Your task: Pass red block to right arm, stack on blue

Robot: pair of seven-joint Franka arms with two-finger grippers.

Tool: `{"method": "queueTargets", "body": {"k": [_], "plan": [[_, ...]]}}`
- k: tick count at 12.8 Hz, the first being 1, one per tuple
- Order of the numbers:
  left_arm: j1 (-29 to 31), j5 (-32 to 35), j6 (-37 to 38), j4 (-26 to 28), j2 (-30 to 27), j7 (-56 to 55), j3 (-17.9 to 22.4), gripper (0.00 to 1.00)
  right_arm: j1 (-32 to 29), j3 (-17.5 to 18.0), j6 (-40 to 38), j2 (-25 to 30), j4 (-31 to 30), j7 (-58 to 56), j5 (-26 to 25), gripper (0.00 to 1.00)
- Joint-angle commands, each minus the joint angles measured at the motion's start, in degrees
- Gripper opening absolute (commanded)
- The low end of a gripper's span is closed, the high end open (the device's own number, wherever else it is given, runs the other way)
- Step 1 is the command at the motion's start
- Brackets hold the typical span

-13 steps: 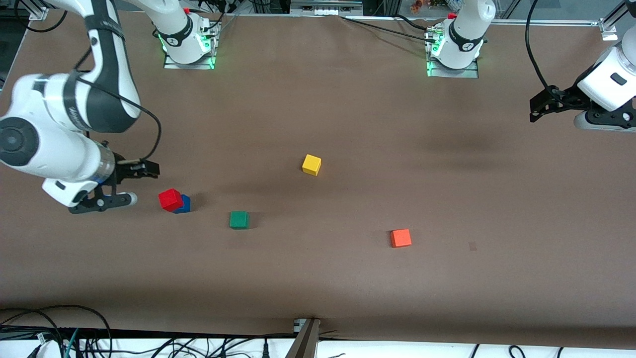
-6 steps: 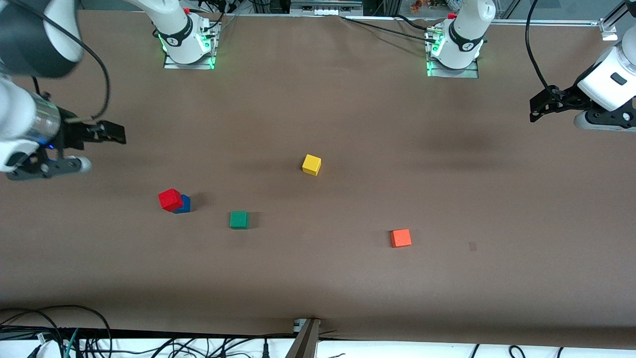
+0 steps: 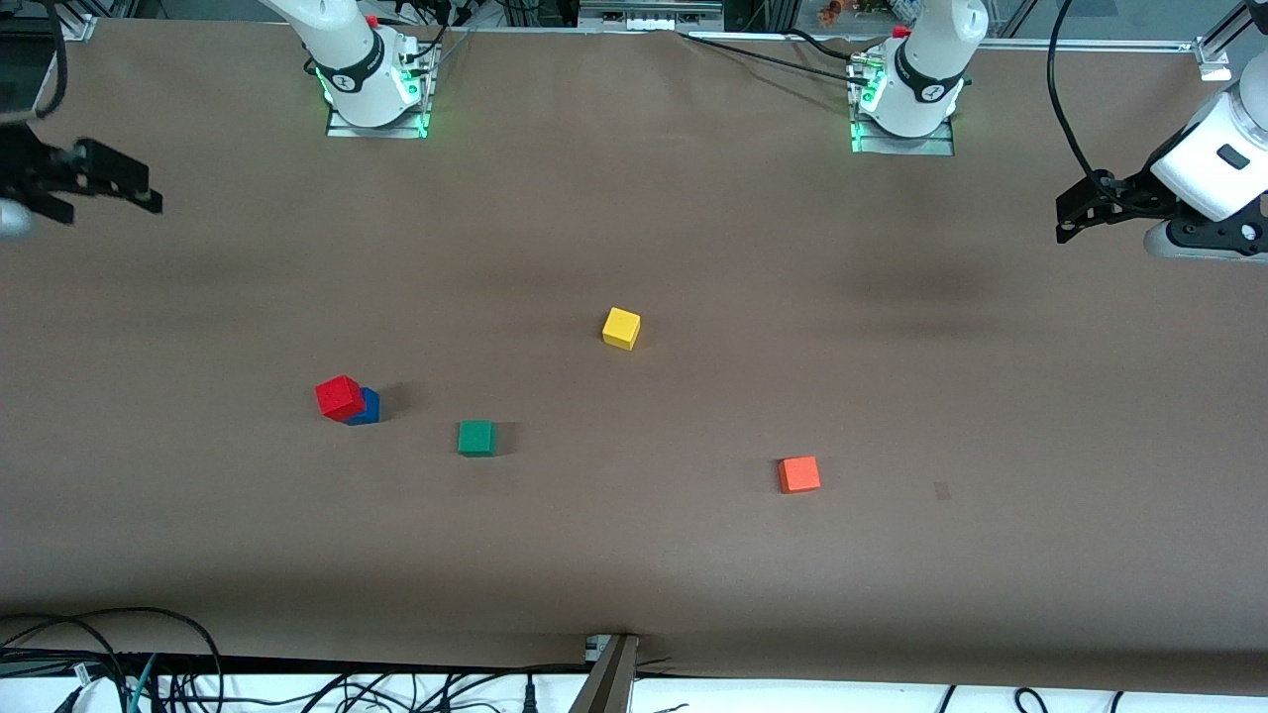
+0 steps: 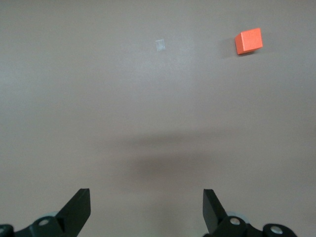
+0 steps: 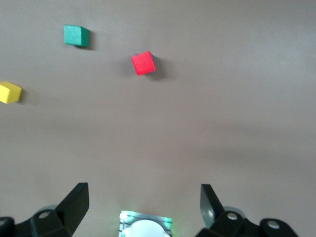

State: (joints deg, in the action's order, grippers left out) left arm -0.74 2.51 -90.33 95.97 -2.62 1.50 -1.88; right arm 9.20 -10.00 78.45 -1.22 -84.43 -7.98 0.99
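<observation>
The red block sits on the blue block, skewed and overhanging it, near the right arm's end of the table. In the right wrist view the red block hides almost all of the blue one. My right gripper is open and empty, up in the air over the table's edge at the right arm's end, well clear of the stack; it also shows in its own wrist view. My left gripper waits open and empty over the left arm's end; in its wrist view the jaws stand wide apart.
A green cube lies beside the stack, a yellow cube near the table's middle, and an orange-red cube toward the left arm's end, also in the left wrist view. The right arm's base shows between the right jaws.
My right gripper has drawn away from beside the stack, rising toward the table's edge at the right arm's end. The stack and the left arm have not moved.
</observation>
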Motion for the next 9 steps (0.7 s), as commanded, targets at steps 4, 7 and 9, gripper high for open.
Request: {"method": "queueTargets", "body": {"k": [4,7,9], "plan": [[0.12,-0.84,1.03,-0.87,-0.11,-0.09,-0.14,1.00,-1.65,3.59,-0.49,2.72,-5.48,-0.19,-2.83,1.00],[0.12,-0.84,1.03,-0.87,-0.11,0.00,-0.23,1.00,-1.29,3.50,-1.02,0.09,-1.98,-0.46,-4.41,1.00],[0.12,-0.84,1.03,-0.87,-0.11,0.00,-0.14,1.00,-1.21,3.50,-1.63,-0.71,-1.35,-0.37,-4.59,1.00]]}}
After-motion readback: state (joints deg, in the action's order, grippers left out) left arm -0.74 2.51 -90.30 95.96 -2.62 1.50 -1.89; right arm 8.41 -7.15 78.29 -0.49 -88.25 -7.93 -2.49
